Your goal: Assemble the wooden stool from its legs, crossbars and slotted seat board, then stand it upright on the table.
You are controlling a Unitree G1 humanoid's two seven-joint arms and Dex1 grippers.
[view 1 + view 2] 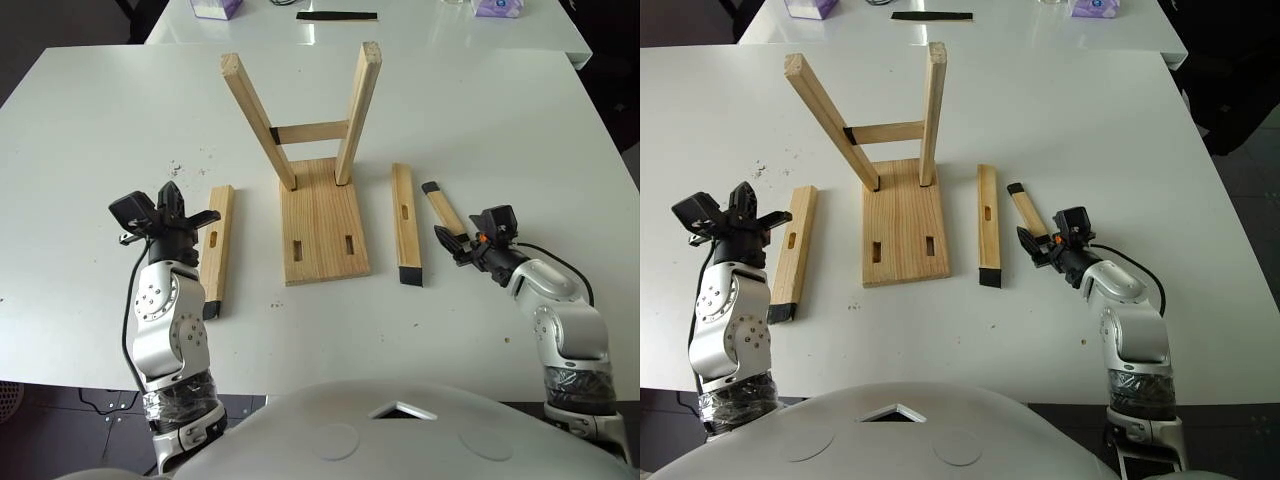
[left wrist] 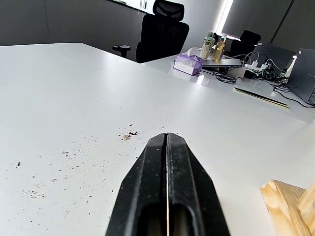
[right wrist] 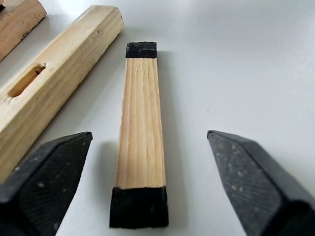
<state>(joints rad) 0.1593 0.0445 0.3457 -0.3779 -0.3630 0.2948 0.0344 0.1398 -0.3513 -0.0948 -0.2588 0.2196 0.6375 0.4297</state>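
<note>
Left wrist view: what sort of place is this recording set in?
Most likely an office or meeting room: a black office chair stands behind the white table, and the next desk holds a tissue box, bottles and cables.

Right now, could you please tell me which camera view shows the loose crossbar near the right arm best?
The right wrist view: the crossbar lies flat, close up, framed between the open jaws, both black ends visible. The eye views show it small, beside the slotted leg.
</note>
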